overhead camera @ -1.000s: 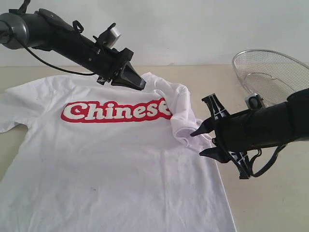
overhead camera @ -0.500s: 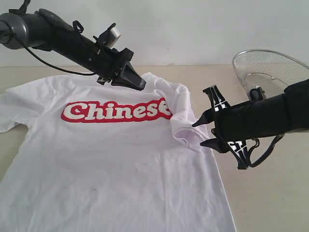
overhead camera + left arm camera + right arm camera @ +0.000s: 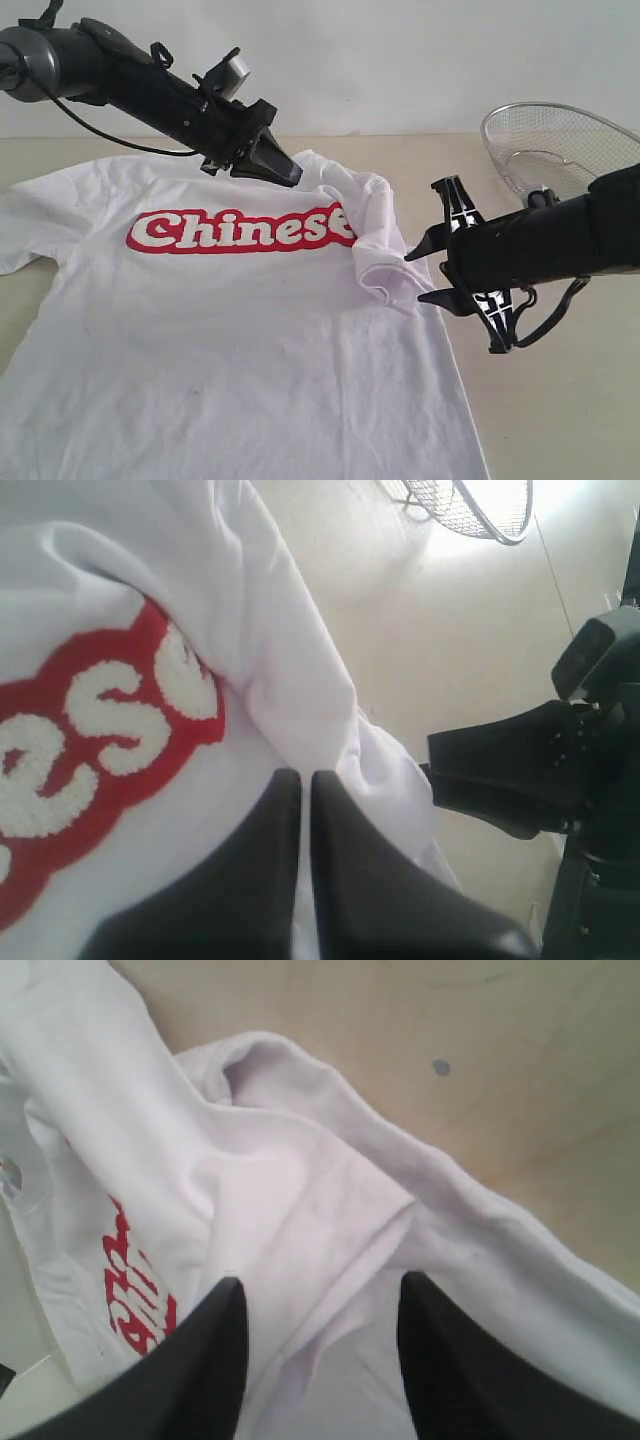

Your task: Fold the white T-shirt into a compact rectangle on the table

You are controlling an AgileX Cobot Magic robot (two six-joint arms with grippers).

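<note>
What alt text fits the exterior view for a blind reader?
A white T-shirt with red "Chinese" lettering lies on a beige table, one sleeve bunched inward. Two black robot arms reach toward it: the left arm with jaws shut, the right arm with jaws open. A wire-mesh basket sits behind.

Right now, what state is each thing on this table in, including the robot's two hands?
white T-shirt: spread print-up, with the sleeve nearest the right hand folded inward and rumpled; not yet a rectangle.
left hand: shut, tips at the shirt's top edge.
right hand: open, empty, beside the folded sleeve.
wire-mesh basket: nothing visible inside.
</note>
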